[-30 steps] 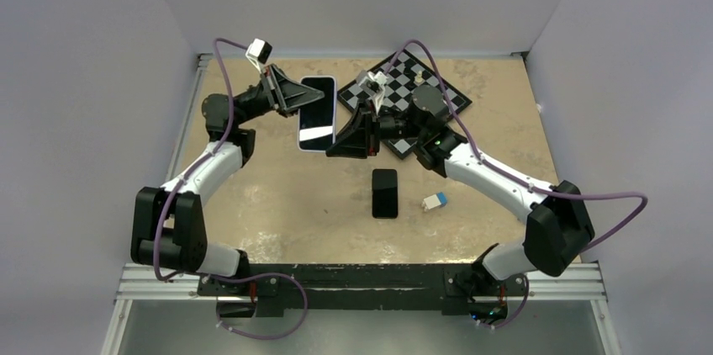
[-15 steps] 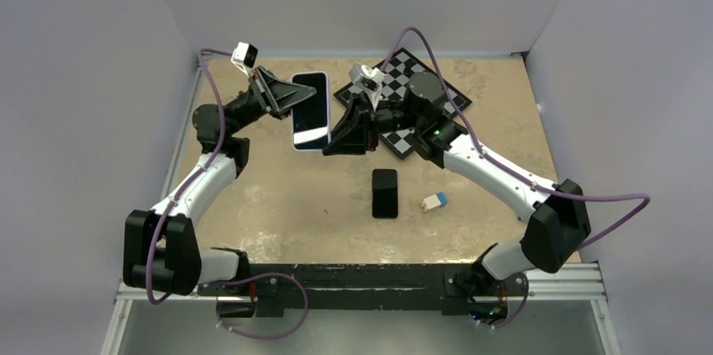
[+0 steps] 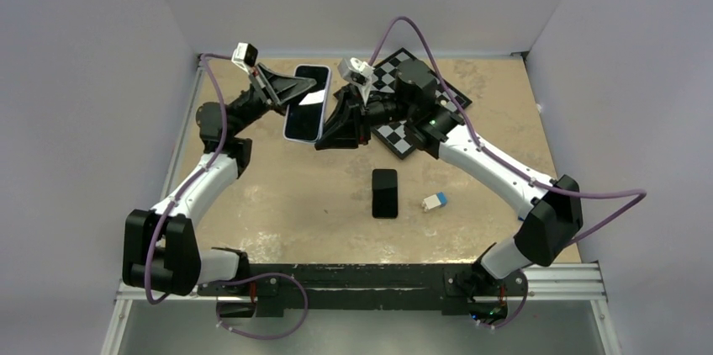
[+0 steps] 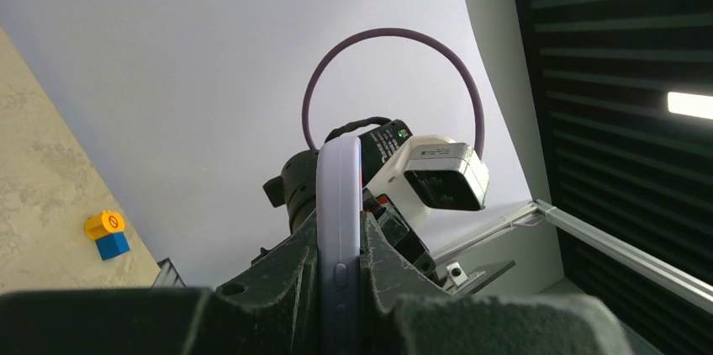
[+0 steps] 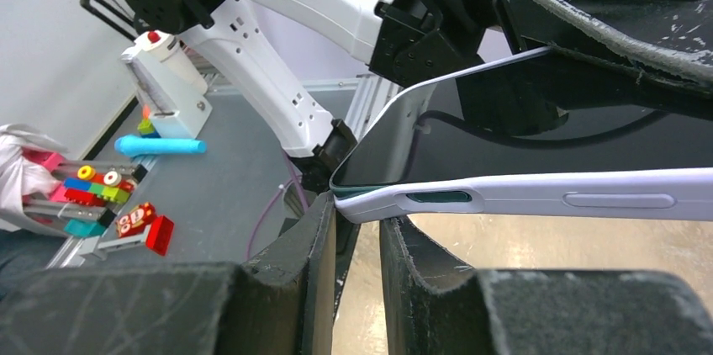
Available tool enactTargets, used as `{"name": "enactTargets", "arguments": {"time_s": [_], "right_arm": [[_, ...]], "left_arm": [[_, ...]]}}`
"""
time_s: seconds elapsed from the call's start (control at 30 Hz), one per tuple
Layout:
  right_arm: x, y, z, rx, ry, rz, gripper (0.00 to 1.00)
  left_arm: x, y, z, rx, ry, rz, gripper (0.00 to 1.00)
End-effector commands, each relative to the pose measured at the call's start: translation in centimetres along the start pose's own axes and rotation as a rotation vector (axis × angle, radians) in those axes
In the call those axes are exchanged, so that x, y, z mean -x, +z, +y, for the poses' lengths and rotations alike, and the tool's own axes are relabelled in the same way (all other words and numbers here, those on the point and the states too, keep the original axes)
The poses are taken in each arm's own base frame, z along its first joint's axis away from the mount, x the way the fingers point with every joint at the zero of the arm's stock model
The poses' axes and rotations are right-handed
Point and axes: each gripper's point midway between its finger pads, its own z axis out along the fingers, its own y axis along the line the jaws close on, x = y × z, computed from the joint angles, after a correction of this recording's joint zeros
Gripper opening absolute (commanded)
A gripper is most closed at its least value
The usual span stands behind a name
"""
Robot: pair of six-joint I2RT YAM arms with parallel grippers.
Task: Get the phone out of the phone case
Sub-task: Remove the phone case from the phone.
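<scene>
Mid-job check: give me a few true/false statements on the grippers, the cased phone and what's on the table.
1. The left gripper clamps the cased phone by its edge. True.
2. A bare black phone lies on the table. True.
3. The cased phone lies flat on the table. False: both grippers hold it in the air.
4. The right gripper is clear of the case. False: its fingers pinch a corner.
5. The chessboard sits at the table's far left. False: far side, right of centre.
</scene>
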Motion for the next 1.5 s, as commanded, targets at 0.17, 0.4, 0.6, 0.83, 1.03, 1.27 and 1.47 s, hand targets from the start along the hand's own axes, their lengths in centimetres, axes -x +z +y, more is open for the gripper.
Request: {"name": "enactTargets", "arguments": {"time_s": [0.17, 0.4, 0.6, 0.83, 1.03, 1.27, 1.47], "right_arm": [[6.8, -5.2, -10.5, -0.762, -0.238, -0.200, 0.00], [6.2, -9.3, -12.7, -1.047, -0.299, -0.176, 0.00], [5.9, -10.3, -13.7, -1.230, -0.386, -0.082, 0.00], [4.6, -11.1, -15.0, -1.313, -0.408, 0.003, 0.00], [3.4, -9.7, -14.9, -1.267, -0.290, 0.007, 0.00], [1.1, -4.6, -9.1, -0.875, 0.018, -0.119, 0.57], [0.1, -3.2, -5.8, -0.707, 0.207, -0.243, 0.80]], "left_arm": [[-4.0, 0.0, -1.8, -0.038, -0.020, 0.143, 0.00], [-4.2, 0.0, -2.5, -0.036, -0.032, 0.135, 0.00], [-4.3, 0.2, -2.8, -0.039, -0.052, 0.125, 0.00], [-4.3, 0.5, -3.9, -0.055, -0.046, 0.125, 0.00], [-3.4, 0.7, -4.1, -0.093, -0.057, 0.030, 0.00], [-1.2, 1.2, -4.1, -0.146, -0.030, -0.075, 0.00], [0.5, 1.8, -5.1, -0.190, 0.036, -0.157, 0.00]]}}
